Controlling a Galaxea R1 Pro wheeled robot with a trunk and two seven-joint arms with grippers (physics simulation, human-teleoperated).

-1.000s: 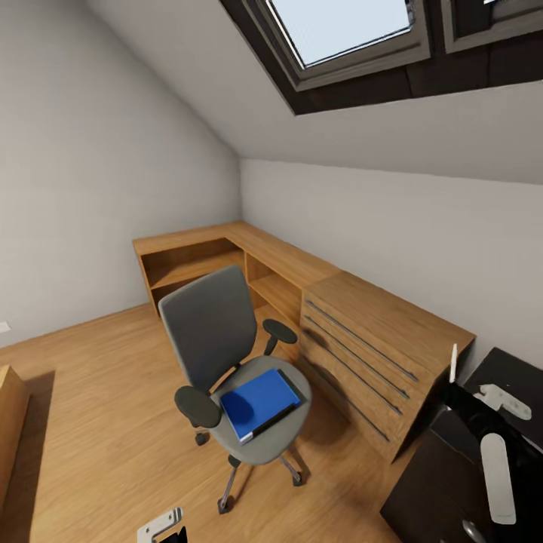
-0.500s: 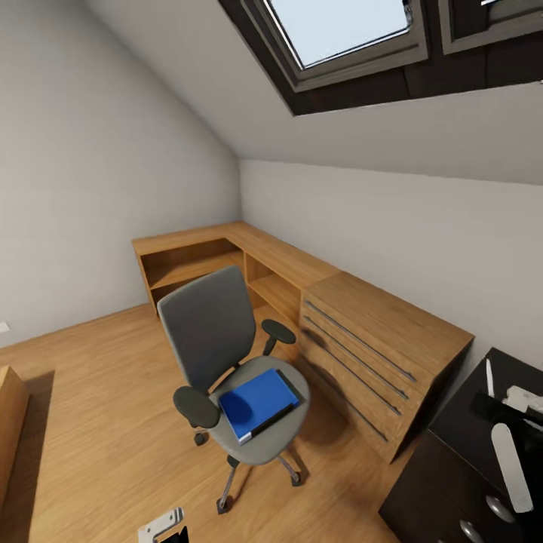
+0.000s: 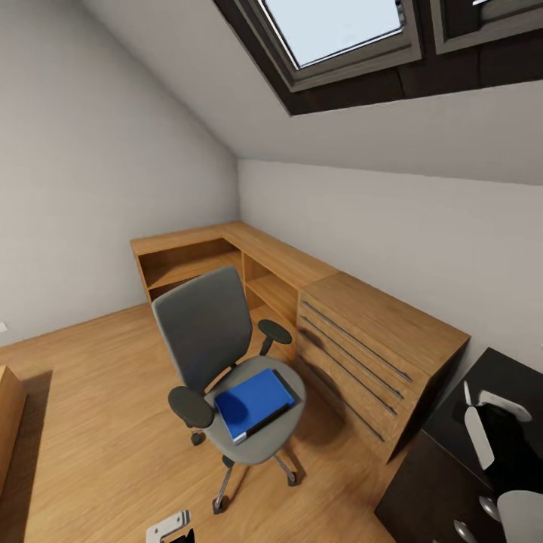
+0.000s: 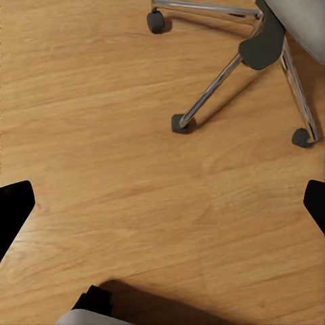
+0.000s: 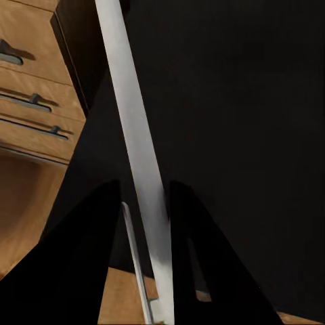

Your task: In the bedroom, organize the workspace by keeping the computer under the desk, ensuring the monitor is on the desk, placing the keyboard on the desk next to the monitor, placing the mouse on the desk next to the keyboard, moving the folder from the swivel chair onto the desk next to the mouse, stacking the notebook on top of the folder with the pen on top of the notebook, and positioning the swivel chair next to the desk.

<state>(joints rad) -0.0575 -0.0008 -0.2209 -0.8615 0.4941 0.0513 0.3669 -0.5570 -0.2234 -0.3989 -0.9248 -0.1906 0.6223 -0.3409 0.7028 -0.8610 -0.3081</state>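
The grey swivel chair [image 3: 207, 324] stands on the wood floor in the middle of the head view, and the bright blue folder [image 3: 253, 402] lies flat on its seat. The glossy black desk [image 3: 516, 369] shows at the lower right. Above it, my right gripper [image 3: 483, 422] is shut on the thin white pen [image 3: 467, 394]. In the right wrist view the pen [image 5: 135, 128] runs between the two black fingers of the right gripper [image 5: 145, 189], over the desk top [image 5: 244, 122]. My left gripper [image 4: 166, 203] is open over the floor near the chair's chrome base [image 4: 223, 74].
A light wooden drawer cabinet [image 3: 377, 347] stands between the chair and the desk, joined to a low wooden shelf unit [image 3: 204, 260] running into the corner. The desk's dark drawer unit [image 3: 430, 490] is at the bottom right. A wooden bed corner [image 3: 7, 422] shows at the left edge.
My right gripper with the pen has shifted and come lower over the black desk top. The whole view has moved slightly; the chair and folder stay put.
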